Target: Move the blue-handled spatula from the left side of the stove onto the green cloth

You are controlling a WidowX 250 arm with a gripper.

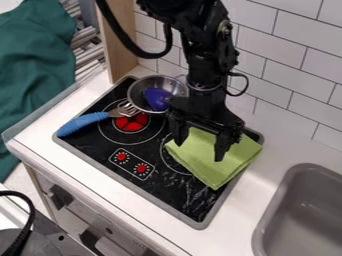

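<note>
Here, the gripper (199, 150) hangs over a folded green cloth (224, 165), its jaws spread wide with nothing seen gripped between them; whether they touch the cloth is unclear. The cloth lies on the black stove (177, 197), on the side nearer the grey sink (314, 212). Also on the stove are a metal pan (138, 89) holding a blue-purple object (157, 99) and a blue-handled fork (83, 123).
</note>
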